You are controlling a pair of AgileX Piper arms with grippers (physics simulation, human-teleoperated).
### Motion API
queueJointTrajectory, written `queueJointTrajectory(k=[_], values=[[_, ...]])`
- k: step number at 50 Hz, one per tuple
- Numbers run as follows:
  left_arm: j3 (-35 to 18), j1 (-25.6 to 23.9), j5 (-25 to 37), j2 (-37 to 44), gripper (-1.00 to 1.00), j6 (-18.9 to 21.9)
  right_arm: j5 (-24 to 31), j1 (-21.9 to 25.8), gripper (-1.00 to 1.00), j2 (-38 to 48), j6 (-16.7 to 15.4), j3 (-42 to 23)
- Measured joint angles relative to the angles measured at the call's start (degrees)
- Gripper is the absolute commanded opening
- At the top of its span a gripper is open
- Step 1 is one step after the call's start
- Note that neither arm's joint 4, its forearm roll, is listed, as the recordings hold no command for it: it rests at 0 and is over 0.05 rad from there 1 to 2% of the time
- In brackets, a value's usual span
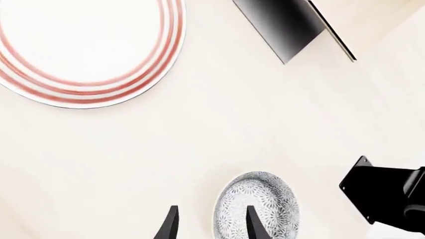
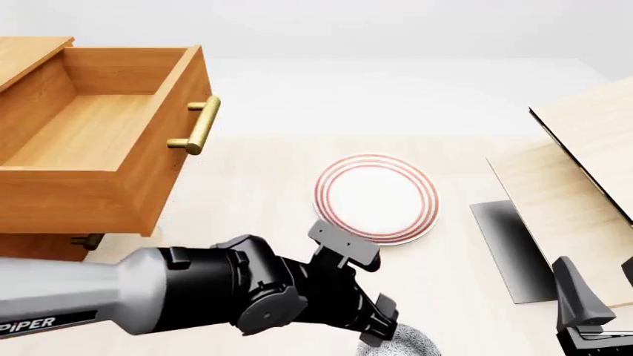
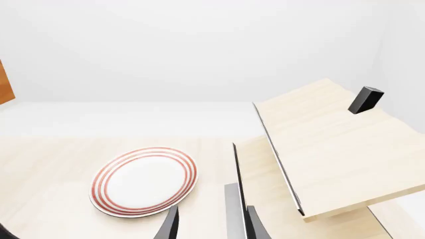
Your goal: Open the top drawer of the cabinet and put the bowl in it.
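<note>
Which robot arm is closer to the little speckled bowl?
The left. Its end effector hangs right over the small blue-grey speckled bowl, one finger across the rim. The right end effector sits off to the bowl's right, by the pale wooden boards.

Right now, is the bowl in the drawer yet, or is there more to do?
Not yet. Done: the top drawer of the cabinet is pulled open and looks empty. In hand: the left gripper hangs open over the bowl, one finger above its rim, not gripping it. Left: grab the bowl, lift it past the plate, and set it in the drawer. The right gripper waits open.
</note>
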Motion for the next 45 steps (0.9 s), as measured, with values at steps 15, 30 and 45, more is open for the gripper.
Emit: queueJointTrajectory(k=[15, 30, 45], values=[[1.5, -0.71, -2.34, 1.67, 1.0, -1.32, 0.0, 0.0, 1.0, 0.0, 0.0, 0.0], [1.87, -1.52, -4.23, 3.91, 1.0, -2.49, 0.0, 0.0, 1.0, 0.0, 0.0, 0.0], [2.68, -2.17, -6.59, 6.07, 1.0, -3.77, 0.0, 0.0, 1.0, 0.0, 0.0, 0.0]])
